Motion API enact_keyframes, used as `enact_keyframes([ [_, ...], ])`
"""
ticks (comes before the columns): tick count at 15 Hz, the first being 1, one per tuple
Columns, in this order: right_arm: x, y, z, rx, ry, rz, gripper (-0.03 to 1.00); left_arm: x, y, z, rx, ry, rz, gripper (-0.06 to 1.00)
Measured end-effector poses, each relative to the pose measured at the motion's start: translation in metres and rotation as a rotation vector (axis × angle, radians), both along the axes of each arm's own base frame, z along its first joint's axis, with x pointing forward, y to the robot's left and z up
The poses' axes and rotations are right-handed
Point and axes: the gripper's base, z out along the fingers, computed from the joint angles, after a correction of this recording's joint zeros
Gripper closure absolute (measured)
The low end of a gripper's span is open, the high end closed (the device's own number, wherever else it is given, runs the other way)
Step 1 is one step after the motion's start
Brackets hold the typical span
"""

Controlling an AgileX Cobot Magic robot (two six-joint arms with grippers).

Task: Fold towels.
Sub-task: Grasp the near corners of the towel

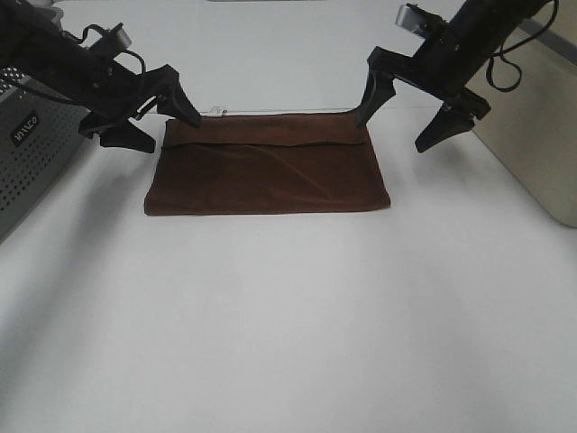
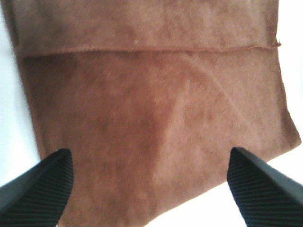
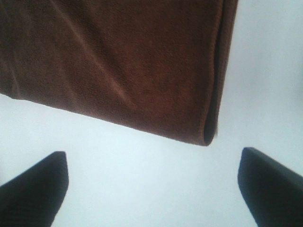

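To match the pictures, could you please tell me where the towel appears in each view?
Exterior high: towel lies folded mid-table, between the left gripper and right gripper.
Left wrist: fills most of the picture, hem seam across it.
Right wrist: its folded corner shows.
Shared landmark: white table.

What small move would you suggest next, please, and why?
Probably lower the right gripper onto the short edge of the towel nearest it for a second fold; the towel lies folded once on the table, and both it and the left gripper hang open.
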Motion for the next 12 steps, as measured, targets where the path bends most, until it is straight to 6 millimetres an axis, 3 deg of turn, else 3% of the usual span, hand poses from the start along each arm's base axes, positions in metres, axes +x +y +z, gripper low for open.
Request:
enact_keyframes([
  [4, -0.016, -0.005, -0.028, 0.076, 0.079, 0.009, 0.06, -0.023, 0.041, 0.009, 0.016, 0.082, 0.136, 0.11],
  [9, -0.017, -0.006, -0.035, 0.073, 0.070, 0.013, 0.06, -0.027, 0.029, 0.007, 0.033, 0.092, 0.082, 0.11],
  [12, -0.014, -0.006, -0.053, 0.069, 0.081, 0.021, 0.07, -0.027, 0.026, -0.012, 0.040, 0.147, 0.087, 0.11],
])
